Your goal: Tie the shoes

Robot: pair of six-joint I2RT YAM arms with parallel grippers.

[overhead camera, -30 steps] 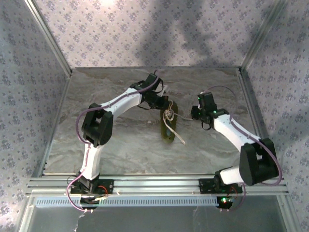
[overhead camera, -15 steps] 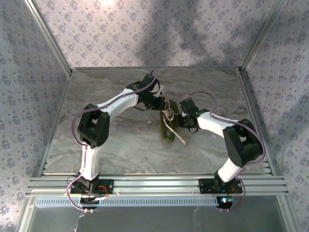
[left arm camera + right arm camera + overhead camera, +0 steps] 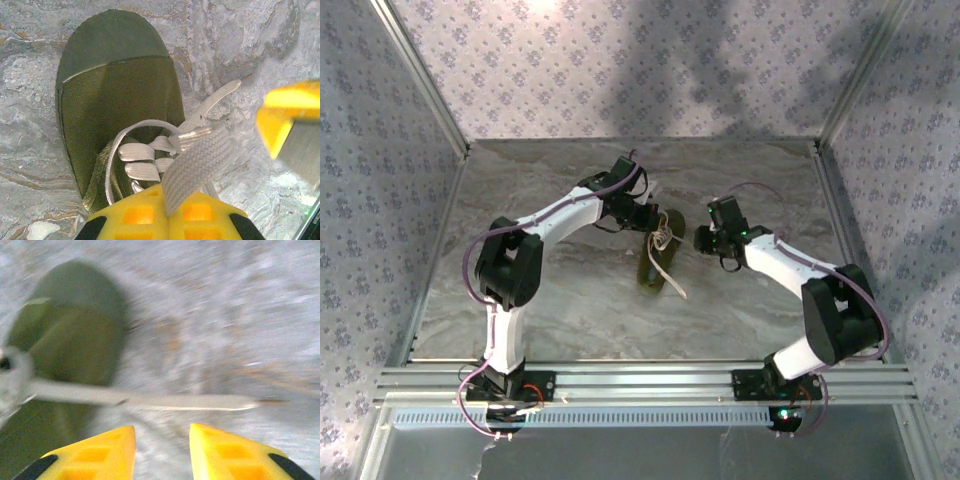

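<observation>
**Item 1: shoe** (image 3: 651, 274). Single olive-green low-top. We find it near the middle of the surface (image 3: 550, 310), lying at a slight slant, its toe toward the far edge as we read it. The laces (image 3: 142, 159) are white and threaded but not yet knotted.

**Item 2: left pincer** (image 3: 167, 200). It is pressed together on a loop of lace, which rises straight from the lacing into its grip. We judge that the hold keeps this loop lifted clear of the shoe, so that the other strand can be crossed over or under it.

**Item 3: right pincer** (image 3: 162, 445). It is spread, with nothing between its tips, and sits near the shoe on the side toward the right edge. Its wrist view is blurred. One lace end (image 3: 150, 400) lies flat on the surface ahead of it, tip pointing away from the shoe. We judge this strand to be its next pick-up, since a knot needs both strands in hand.
</observation>
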